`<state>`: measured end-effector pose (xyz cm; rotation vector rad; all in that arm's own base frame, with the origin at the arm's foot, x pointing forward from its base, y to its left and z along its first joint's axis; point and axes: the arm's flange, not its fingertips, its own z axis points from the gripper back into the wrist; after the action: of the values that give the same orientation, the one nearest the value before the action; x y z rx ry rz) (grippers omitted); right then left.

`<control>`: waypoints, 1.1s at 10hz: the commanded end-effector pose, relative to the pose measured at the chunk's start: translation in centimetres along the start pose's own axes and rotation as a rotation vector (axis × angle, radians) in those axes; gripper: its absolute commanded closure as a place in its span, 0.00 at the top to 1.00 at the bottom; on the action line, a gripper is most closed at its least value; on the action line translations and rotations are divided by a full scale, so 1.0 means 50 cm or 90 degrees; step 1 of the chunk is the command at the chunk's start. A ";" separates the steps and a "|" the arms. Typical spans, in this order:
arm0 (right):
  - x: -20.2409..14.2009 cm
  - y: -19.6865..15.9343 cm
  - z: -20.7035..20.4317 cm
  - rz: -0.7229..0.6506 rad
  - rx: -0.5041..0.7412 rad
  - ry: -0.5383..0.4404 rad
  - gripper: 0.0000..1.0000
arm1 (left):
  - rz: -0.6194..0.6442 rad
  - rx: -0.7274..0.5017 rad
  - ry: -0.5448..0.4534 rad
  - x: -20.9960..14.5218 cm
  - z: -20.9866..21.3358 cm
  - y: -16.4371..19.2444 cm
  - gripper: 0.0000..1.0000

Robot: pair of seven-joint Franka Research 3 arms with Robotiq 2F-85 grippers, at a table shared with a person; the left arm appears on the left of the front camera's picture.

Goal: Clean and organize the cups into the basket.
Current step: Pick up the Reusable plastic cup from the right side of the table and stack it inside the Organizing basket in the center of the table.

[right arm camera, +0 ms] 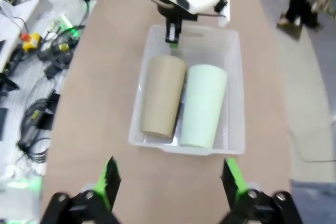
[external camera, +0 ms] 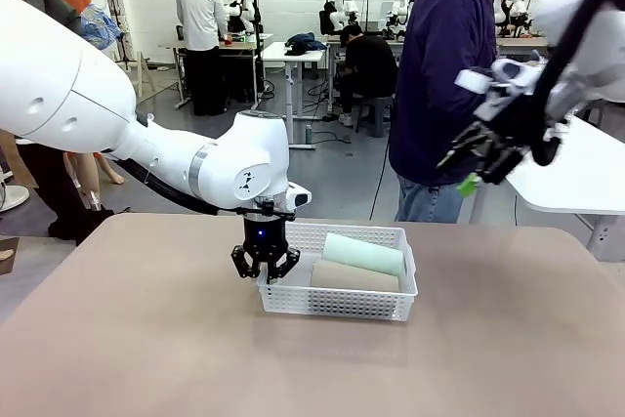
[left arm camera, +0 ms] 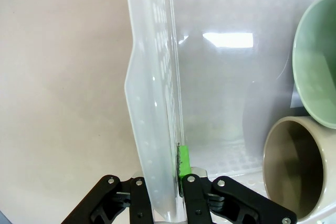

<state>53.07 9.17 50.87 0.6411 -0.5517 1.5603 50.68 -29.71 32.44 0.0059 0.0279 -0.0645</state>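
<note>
The white lattice basket [external camera: 337,305] sits at the table's middle. Inside it lie two cups side by side: a pale mint green cup [external camera: 363,253] toward the far side and a brown cup [external camera: 354,277] nearer me. My left gripper [external camera: 265,266] points down at the basket's left end, shut on its end wall. In the left wrist view the wall [left arm camera: 149,103] runs between the left gripper's [left arm camera: 163,182] fingers, with the mint cup's mouth [left arm camera: 317,61] and the brown cup's mouth [left arm camera: 294,166] facing it. My right gripper [external camera: 479,168] hangs open high at the right; from the right wrist view it [right arm camera: 170,179] looks down on the basket [right arm camera: 239,93], the brown cup [right arm camera: 163,95] and the mint cup [right arm camera: 203,104].
The brown tabletop [external camera: 146,339] is bare around the basket. A person in a dark hoodie [external camera: 449,75] stands at the far side, close to my raised right arm. A white table [external camera: 576,173] stands behind at the right.
</note>
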 end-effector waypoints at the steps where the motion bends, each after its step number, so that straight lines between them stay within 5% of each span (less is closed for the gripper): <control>1: -0.110 0.062 0.030 0.032 -0.006 -0.107 1.00 | -0.007 0.003 0.002 -0.005 -0.003 0.003 0.00; 6: -0.328 0.202 0.108 -0.026 -0.154 -0.263 1.00 | -0.007 0.003 0.002 -0.005 -0.003 0.003 0.00; 8: -0.397 0.203 0.109 -0.128 -0.195 -0.282 1.00 | -0.007 0.003 0.002 -0.005 -0.003 0.003 0.00; 10: -0.403 0.152 0.109 -0.247 -0.295 -0.219 1.00 | -0.007 0.003 0.002 -0.005 -0.003 0.003 0.00; 11: -0.425 0.210 0.126 -0.124 -0.189 -0.262 1.00 | -0.007 0.003 0.002 -0.005 -0.003 0.003 0.00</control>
<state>45.24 -11.74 40.85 0.6957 -0.9655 1.0398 50.68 -29.70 32.43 0.0061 0.0282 -0.0644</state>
